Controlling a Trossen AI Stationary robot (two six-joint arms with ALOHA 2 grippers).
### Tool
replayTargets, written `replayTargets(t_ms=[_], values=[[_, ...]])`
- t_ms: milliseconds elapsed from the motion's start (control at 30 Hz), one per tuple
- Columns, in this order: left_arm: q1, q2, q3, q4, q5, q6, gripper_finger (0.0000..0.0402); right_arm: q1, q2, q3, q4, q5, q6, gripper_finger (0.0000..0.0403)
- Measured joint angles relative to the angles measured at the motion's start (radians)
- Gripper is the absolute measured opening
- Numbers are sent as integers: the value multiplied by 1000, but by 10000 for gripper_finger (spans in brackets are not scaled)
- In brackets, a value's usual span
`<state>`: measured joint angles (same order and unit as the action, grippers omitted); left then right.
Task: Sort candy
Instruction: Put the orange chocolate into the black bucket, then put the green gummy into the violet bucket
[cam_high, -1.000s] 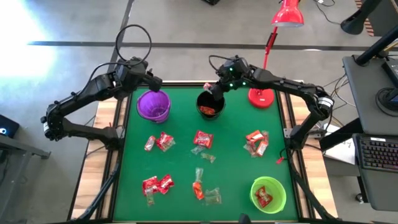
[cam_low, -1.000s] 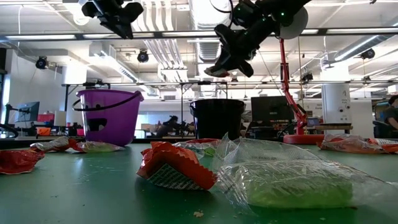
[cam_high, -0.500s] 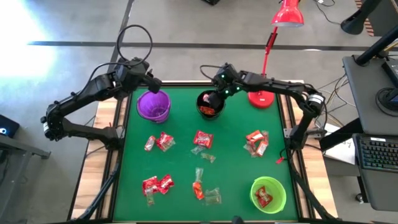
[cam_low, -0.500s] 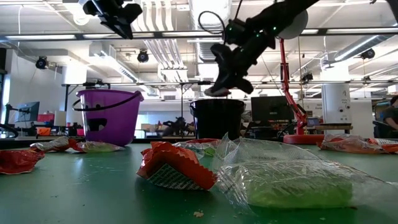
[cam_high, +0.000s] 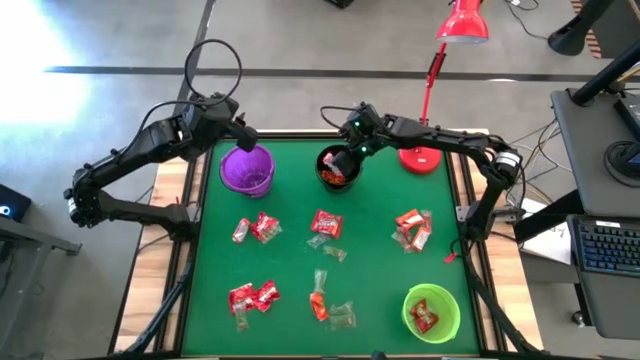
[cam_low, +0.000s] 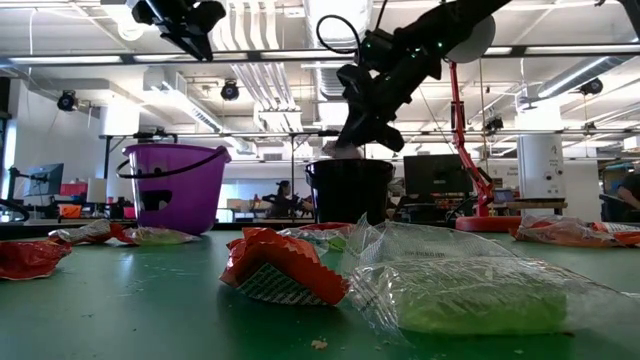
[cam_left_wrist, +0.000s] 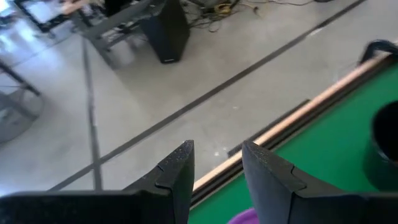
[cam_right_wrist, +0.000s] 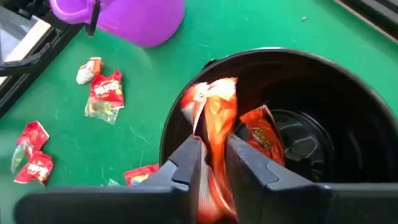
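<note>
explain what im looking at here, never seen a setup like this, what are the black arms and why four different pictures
These are two robot arms at a green table, each ending in a two-finger gripper. One camera looks straight down, one sits at table level, and one rides on each wrist.

On the table stand a purple cup, a black cup and a green cup, with wrapped candy scattered between them.

The right gripper hangs over the black cup with an orange candy wrapper between its fingers; its grip looks to be loosening. The left gripper waits open and empty by the purple cup.
</note>
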<state>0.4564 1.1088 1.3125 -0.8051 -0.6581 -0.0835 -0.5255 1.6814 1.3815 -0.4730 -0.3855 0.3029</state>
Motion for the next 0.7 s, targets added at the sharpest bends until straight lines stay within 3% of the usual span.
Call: replayTargets(t_ms=[267, 467, 700], values=[[0, -2, 0, -8, 24, 23, 119, 0, -31, 1, 1, -15, 46, 103], [-2, -31, 0, -12, 156, 41, 120, 10, -56, 34, -2, -53, 52, 101], [-2, -59, 0, -39, 205, 64, 130, 15, -59, 94, 36, -139, 198, 92]])
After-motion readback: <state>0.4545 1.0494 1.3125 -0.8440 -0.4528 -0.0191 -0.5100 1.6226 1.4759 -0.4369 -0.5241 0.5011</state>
